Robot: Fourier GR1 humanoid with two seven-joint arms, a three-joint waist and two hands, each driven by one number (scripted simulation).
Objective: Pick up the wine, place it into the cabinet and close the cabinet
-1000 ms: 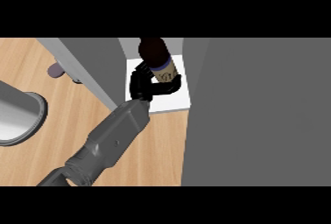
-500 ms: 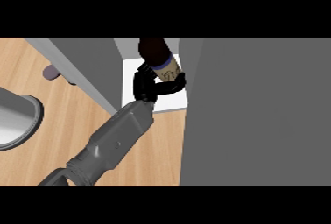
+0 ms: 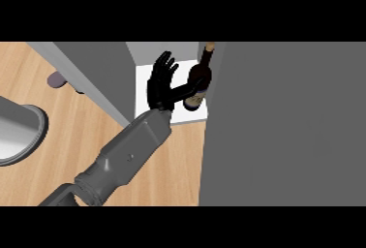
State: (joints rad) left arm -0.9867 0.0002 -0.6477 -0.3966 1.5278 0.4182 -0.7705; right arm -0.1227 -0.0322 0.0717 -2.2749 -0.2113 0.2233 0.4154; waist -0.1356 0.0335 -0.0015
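Observation:
The wine bottle (image 3: 199,77) is dark, with a tan and blue label near its base. It stands on the white floor of the cabinet (image 3: 145,105), close against the big grey panel on the right. My left hand (image 3: 160,90) is just left of the bottle with its fingers straight and pointing into the cabinet. Its thumb reaches toward the bottle's lower part. The fingers are not curled round the bottle. My right hand shows nowhere.
A wide grey cabinet panel (image 3: 286,126) fills the right side of the view. A narrower grey panel (image 3: 97,72) slants along the opening's left. On the wooden floor (image 3: 64,140) sit a round grey vessel (image 3: 18,131) at far left and a small purple object (image 3: 57,79).
The hand was curled round the bottle's lower part; its fingers have now straightened and let the bottle go. The bottle stays in the cabinet.

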